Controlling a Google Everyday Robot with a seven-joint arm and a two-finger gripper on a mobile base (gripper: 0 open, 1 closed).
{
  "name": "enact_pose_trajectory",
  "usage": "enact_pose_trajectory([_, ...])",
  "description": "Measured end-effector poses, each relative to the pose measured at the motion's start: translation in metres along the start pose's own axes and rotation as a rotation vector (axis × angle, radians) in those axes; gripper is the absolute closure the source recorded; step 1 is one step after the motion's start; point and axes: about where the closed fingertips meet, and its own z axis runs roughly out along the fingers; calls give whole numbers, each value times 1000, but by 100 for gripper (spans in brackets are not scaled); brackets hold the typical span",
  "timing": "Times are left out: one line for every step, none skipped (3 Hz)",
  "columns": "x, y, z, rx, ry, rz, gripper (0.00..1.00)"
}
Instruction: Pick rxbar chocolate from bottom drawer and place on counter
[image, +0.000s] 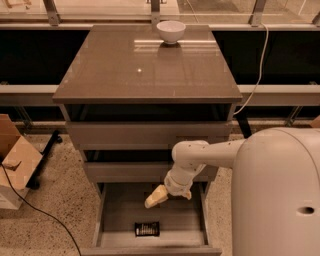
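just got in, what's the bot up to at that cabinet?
The single arm is reaching down into the open bottom drawer. Its claw hangs over the drawer floor, above and just behind the rxbar chocolate, which lies flat near the drawer front, not yet grasped. Nothing has been moved to the counter yet; a white bowl sits at its back edge.
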Motion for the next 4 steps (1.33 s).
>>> enact_pose_trajectory([-6,-3,33,-33,25,28,0])
enact_pose_trajectory([-11,-12,73,-73,16,98,0])
enact_pose_trajectory([-20,-22,116,-137,-13,197,0])
enact_pose_trajectory([-25,-27,143,-183,-30,265,0])
